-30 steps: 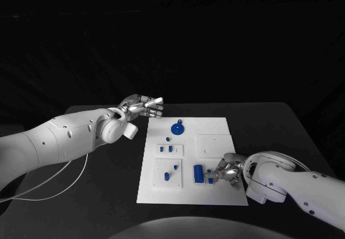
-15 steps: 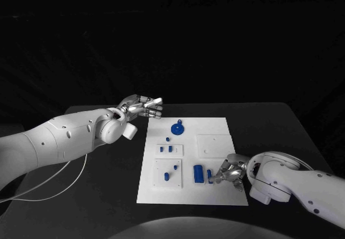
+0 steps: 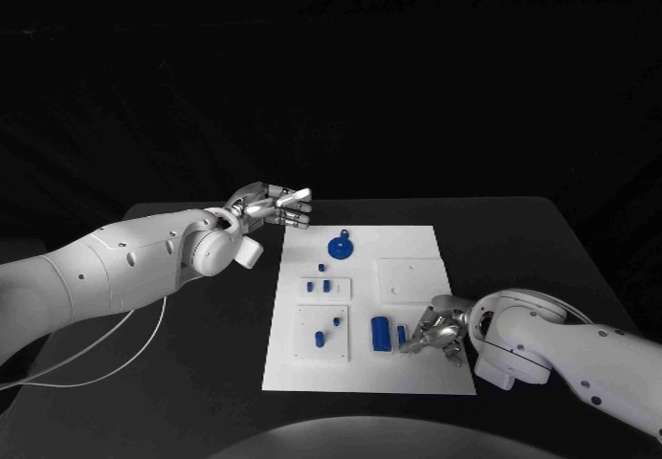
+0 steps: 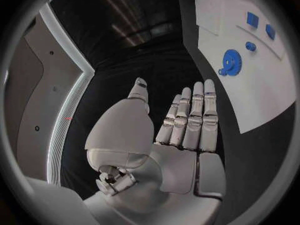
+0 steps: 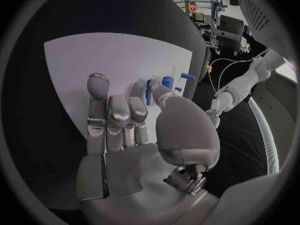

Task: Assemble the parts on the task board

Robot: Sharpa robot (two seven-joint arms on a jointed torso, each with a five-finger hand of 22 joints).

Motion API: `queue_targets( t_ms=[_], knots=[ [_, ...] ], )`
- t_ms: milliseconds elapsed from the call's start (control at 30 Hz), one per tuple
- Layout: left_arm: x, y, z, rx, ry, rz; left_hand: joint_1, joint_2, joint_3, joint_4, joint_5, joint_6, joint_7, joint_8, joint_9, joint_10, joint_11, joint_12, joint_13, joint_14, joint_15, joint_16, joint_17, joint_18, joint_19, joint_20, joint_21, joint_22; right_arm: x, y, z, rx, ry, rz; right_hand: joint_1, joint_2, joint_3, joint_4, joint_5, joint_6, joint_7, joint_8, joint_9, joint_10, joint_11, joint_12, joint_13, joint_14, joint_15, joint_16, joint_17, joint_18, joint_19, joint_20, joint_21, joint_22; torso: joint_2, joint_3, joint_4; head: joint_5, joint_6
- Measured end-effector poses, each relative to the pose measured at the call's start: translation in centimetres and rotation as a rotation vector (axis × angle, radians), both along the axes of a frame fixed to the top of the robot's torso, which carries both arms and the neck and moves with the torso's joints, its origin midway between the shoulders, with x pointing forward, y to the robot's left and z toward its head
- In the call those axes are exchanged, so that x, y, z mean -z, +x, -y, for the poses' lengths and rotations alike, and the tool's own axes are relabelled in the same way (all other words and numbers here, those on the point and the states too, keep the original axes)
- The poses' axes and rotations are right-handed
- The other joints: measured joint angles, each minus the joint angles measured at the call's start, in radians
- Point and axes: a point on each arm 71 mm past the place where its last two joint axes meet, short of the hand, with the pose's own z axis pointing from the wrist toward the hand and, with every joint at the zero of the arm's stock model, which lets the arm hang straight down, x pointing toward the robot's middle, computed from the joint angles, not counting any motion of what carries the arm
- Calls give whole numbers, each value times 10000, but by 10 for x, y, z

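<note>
Nearest you, the right silver many-fingered hand [image 3: 436, 332] sits low over the near right part of the flat white rectangular task board [image 3: 428, 378], its fingers curled in beside two small upright blue block parts [image 3: 380, 331]; in the right wrist view a thin blue piece [image 5: 149, 92] stands between the thumb and the fingertips [image 5: 139, 89], but the hand is not holding it. Just left of that, a raised white plate [image 3: 323, 333] on the board carries a few small blue pegs [image 3: 320, 337], and a smaller plate [image 3: 325, 285] beyond it carries more tiny blue pieces. To the right of the smaller one lies a plain white square panel [image 3: 409, 279]. Further on, a round blue toothed gear part [image 3: 340, 250] rests on the board with a small blue peg just beyond it. Past the board's far left corner, the left silver many-fingered hand [image 3: 276, 206] hovers above the matte black table [image 3: 511, 239], fingers straight, side by side, holding nothing. Beyond the table's far edge you have only darkness; the left wrist view catches a grey wall panel edged with a pale strip [image 4: 65, 120].
</note>
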Motion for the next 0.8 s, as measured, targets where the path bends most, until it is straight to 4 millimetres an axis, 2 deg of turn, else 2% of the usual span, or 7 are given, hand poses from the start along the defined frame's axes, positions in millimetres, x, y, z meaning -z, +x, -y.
queue_targets(
  t_ms=[300,400,533,567,633,733,800],
  knots=[
    [0,0,-1,-2,9,-7,-15,14,0,0,0,-62,22,0,-2,0,0,0,0,0,0,0,-1,0,0,0,0,0,0,0,1,16,-6,40,-461,-256,23,320,0,31,-1,19,55,0,0,0,7,-1,1,0,-4,0,0,0,0,-18,1,-1,-12,-1,74],
    [0,0,-1,-2,10,-8,-47,46,0,0,0,-151,30,0,-12,0,0,0,0,0,0,0,-1,0,0,0,0,0,-4,1,5,76,75,72,-728,-525,-415,687,0,5,14,-4,133,0,0,0,7,-1,1,-37,-15,0,0,0,0,-34,0,-3,-15,-68,166],
    [0,0,-2,-27,25,-4,-18,75,-28,-28,0,-151,30,0,-12,0,0,0,0,0,0,0,-1,0,0,0,16,0,-16,8,9,182,377,245,-696,-558,-1315,1369,0,-175,149,-5,204,-69,53,-239,-95,-47,-38,-231,-133,0,0,0,-235,-146,-22,-25,-29,-151,309],
    [0,1,-2,-42,34,-1,-19,74,-39,-39,0,-151,30,0,-12,0,0,0,0,0,0,0,-2,0,0,0,39,0,-19,10,10,209,470,292,-592,-499,-1556,1529,12,-263,166,-4,198,-171,78,-419,-217,-117,-31,-403,-250,0,0,0,-486,-268,-30,-36,-32,-177,362],
    [1,2,-2,-78,64,11,-6,86,-55,-55,0,-151,30,0,-12,0,0,0,0,0,0,0,-2,0,0,0,39,0,-26,16,11,282,732,418,-364,-174,-2596,1648,807,-470,233,-4,127,-302,153,-732,-468,-181,-3,-729,-482,1,0,0,-985,-536,-48,-58,-40,-210,456],
    [2,5,-2,-137,114,35,-7,86,-61,-61,0,-151,30,0,-12,0,0,0,0,0,0,0,-2,0,0,0,39,0,-36,28,15,454,1149,674,-298,1017,-4648,743,1974,-689,313,-4,-213,-467,214,-1068,-888,-239,48,-1095,-746,0,-38,38,-1646,-923,-92,-106,-57,-267,619],
    [2,8,-3,-222,163,78,73,198,-101,-157,0,-151,30,0,-11,0,0,0,0,0,0,0,-2,0,0,0,39,0,-40,40,20,654,1417,856,-247,1253,-4951,502,2349,-690,313,-4,-257,-486,194,-1068,-959,-239,48,-1107,-777,0,-19,57,-1703,-967,-135,-143,-59,-306,758]
  ],
)
